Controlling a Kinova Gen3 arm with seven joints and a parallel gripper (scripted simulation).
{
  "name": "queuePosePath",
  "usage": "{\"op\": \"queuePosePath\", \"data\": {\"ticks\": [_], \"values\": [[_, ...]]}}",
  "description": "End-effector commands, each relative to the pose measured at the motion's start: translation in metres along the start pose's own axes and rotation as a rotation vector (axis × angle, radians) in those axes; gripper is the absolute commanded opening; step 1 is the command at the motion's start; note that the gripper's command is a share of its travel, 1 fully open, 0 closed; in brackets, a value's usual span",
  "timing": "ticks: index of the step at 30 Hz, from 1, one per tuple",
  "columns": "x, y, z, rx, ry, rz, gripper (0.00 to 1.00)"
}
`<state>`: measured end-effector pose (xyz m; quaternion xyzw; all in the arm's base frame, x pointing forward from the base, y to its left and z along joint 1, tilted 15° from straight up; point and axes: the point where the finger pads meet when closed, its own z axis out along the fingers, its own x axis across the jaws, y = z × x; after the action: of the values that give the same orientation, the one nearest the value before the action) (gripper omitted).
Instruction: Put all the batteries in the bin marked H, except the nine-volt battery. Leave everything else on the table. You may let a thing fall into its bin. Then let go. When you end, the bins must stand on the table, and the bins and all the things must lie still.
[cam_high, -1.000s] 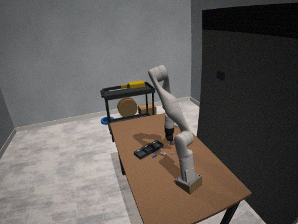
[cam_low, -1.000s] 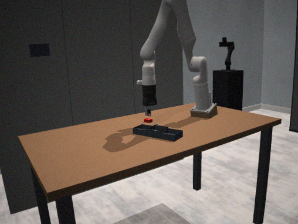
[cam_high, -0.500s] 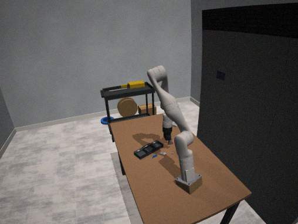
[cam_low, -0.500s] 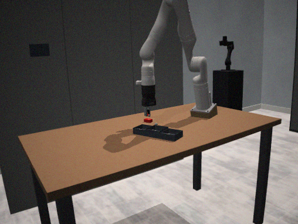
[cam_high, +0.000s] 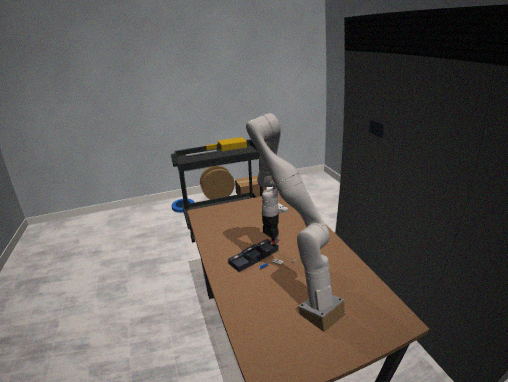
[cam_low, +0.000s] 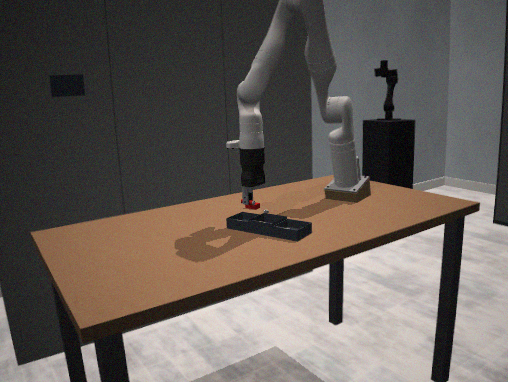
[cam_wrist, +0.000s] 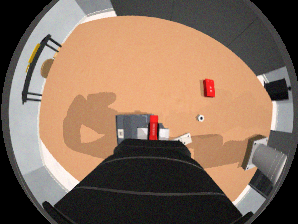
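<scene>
My gripper (cam_high: 273, 241) (cam_low: 248, 200) (cam_wrist: 153, 128) points straight down and is shut on a small red battery (cam_low: 252, 204) (cam_wrist: 153, 125). It holds the battery just above the far end of a dark row of three bins (cam_high: 240, 261) (cam_low: 295, 231) (cam_wrist: 128, 123) on the brown table (cam_high: 280, 320) (cam_low: 125, 260). I cannot read the bins' marks. A second red block (cam_wrist: 209, 87) lies on the table beyond the bins in the wrist view. A small blue thing (cam_high: 263, 266) and a grey-white thing (cam_high: 278, 261) (cam_wrist: 184, 139) lie beside the bins.
A tiny round thing (cam_high: 293, 260) (cam_wrist: 200, 117) lies near the bins. The arm's base (cam_high: 322, 312) (cam_low: 347, 189) stands on the table. A dark cart (cam_high: 215, 157) with a yellow box stands behind the table's far end. A dark wall runs along one long side.
</scene>
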<state>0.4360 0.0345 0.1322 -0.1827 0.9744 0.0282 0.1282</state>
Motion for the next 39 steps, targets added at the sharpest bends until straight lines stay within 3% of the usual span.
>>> {"op": "queuePosePath", "data": {"ticks": [1, 7, 39], "values": [[-0.010, 0.005, 0.000, -0.002, -0.003, -0.056, 0.31], [-0.035, 0.019, 0.000, -0.002, -0.003, -0.056, 0.31], [-0.033, 0.018, 0.004, -0.002, -0.003, -0.056, 0.31]]}}
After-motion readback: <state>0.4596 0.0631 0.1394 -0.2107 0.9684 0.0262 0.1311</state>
